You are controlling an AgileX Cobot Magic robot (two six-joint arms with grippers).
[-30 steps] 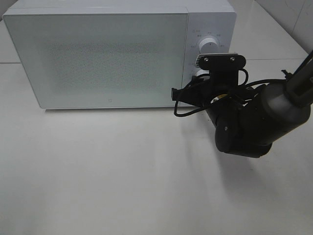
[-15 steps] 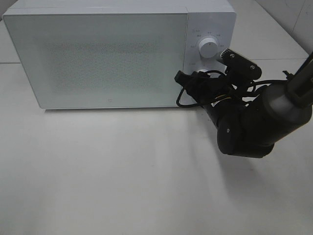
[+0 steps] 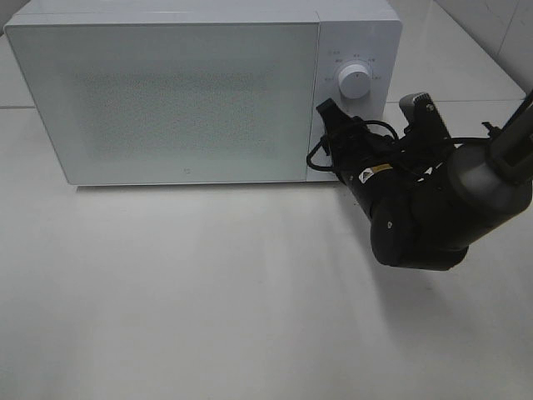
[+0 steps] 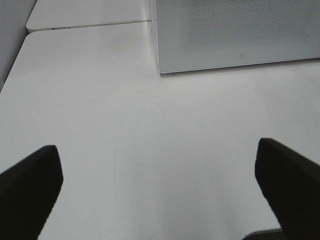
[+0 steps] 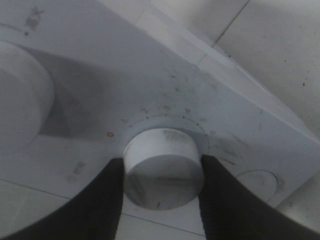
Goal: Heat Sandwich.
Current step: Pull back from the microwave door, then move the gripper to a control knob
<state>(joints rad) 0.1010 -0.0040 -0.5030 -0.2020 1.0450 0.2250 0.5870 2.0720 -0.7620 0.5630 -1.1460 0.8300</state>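
Note:
The sandwich is out of view. The white microwave (image 3: 166, 92) stands at the back of the table with its frosted door closed. My right gripper (image 3: 333, 137) reaches onto its control panel, below the upper knob (image 3: 355, 83). In the right wrist view the right gripper (image 5: 161, 165) is shut on the lower round white knob (image 5: 160, 145), one black finger (image 5: 112, 200) on each side of it. My left gripper (image 4: 157, 170) hangs open over bare table, in front of the microwave's (image 4: 235, 30) left front corner, with nothing between its fingers.
A seam between white tabletops (image 4: 90, 22) runs to the left of the microwave. The right arm's bulky black wrist (image 3: 425, 217) and its cables sit in front of the control panel. A tiled wall (image 3: 500, 33) rises at the back right.
The right wrist has rolled clockwise on the lower knob; its camera mount swung from above the panel over to the right. The left arm has not moved.

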